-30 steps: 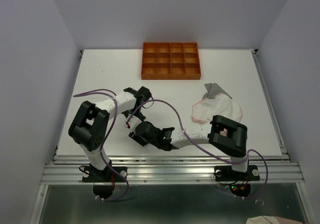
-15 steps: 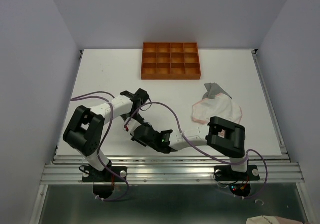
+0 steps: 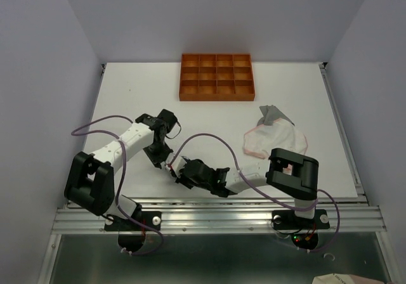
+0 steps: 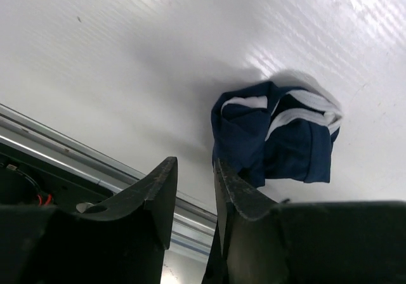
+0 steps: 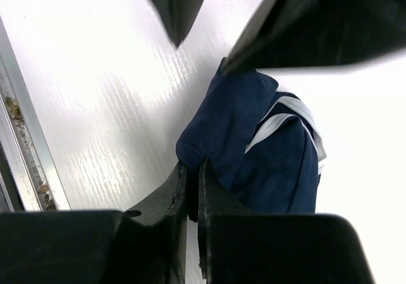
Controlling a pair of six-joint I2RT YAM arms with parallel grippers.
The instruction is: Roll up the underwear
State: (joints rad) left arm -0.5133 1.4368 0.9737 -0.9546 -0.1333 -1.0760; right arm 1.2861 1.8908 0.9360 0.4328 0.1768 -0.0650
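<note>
Right wrist: bunched navy underwear [image 5: 254,148]

Light: bright, even, from above; white table [image 3: 127,100] well lit.
Glare: streaky sheen on table in both wrist views.
Shadows: soft grey patch beside navy underwear [image 4: 273,138].
Focus: near foreground dark, blurred; top view sharp.

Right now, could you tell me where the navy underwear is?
In the wrist views, the navy underwear lies on the table near its front edge, left of centre, beside the left pincer; the right pincer pinches its edge.
</note>
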